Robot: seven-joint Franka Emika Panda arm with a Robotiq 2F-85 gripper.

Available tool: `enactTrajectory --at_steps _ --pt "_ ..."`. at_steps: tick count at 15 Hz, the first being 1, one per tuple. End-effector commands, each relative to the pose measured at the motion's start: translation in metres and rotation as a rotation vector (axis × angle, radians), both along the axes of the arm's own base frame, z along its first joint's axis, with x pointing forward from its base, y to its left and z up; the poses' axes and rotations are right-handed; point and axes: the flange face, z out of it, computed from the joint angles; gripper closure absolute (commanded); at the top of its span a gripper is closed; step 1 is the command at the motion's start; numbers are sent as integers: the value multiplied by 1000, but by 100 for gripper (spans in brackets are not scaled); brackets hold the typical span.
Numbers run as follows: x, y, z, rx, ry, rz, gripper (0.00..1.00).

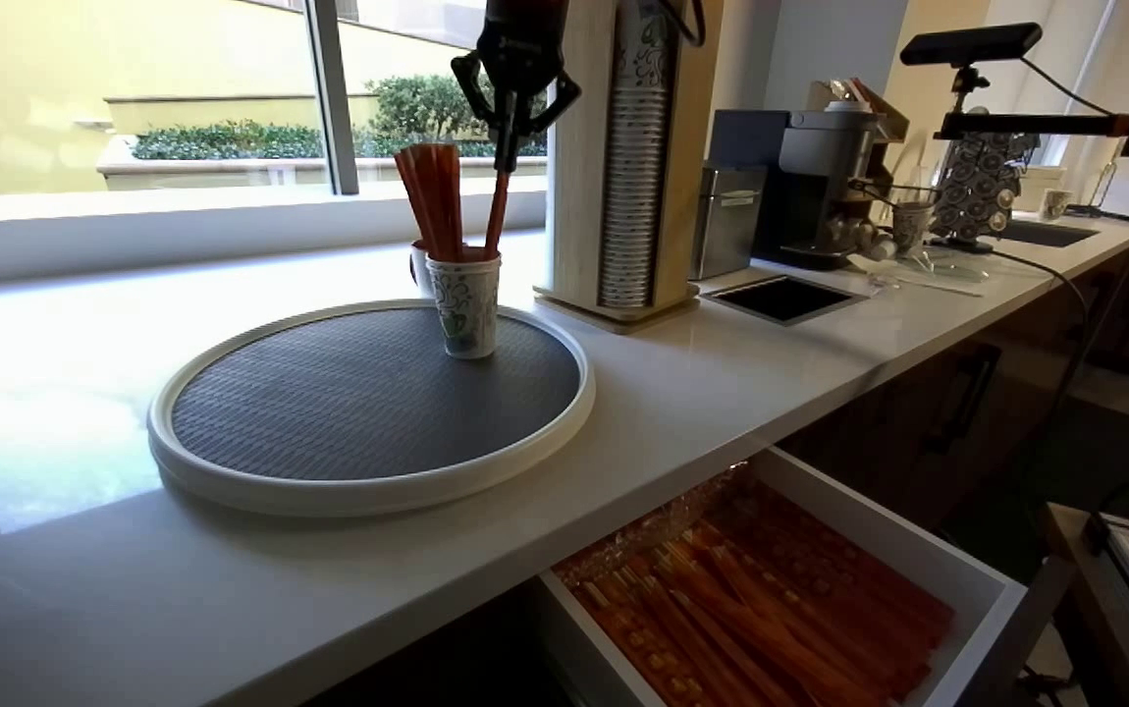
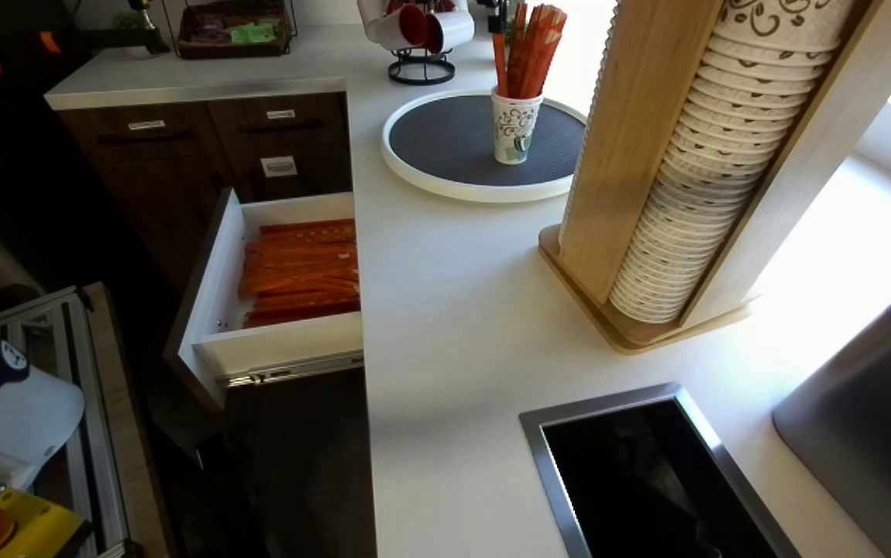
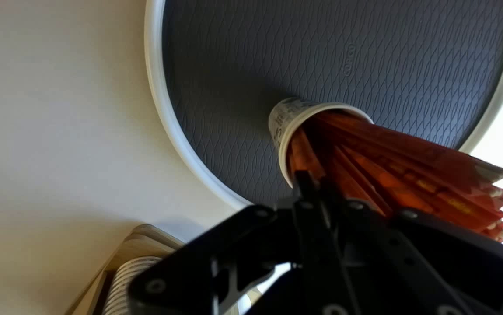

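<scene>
The white table [image 1: 663,393] spreads beneath the jaws. Below its edge, well apart from the jaws, a pulled-out drawer [image 2: 283,345] juts forward. A wooden cup holder [image 2: 631,155] stands near the jaws, and under them lies a round tray [image 1: 349,403], grey with a pale rim. On it, just below the jaws, a paper cup [image 1: 466,309] stands upright. A bundle of orange packets [image 1: 432,201] fans from the cup beside the jaws, which are pinched together on a single orange packet [image 1: 497,216], its lower end inside the cup.
</scene>
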Motion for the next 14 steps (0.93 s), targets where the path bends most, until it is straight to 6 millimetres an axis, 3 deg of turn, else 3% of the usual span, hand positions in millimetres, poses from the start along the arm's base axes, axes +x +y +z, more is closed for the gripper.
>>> enactTrajectory --at_steps 1,14 --pt "-31 -1 -16 12 2 27 98" --pt "-55 -4 -16 -8 -81 56 98"
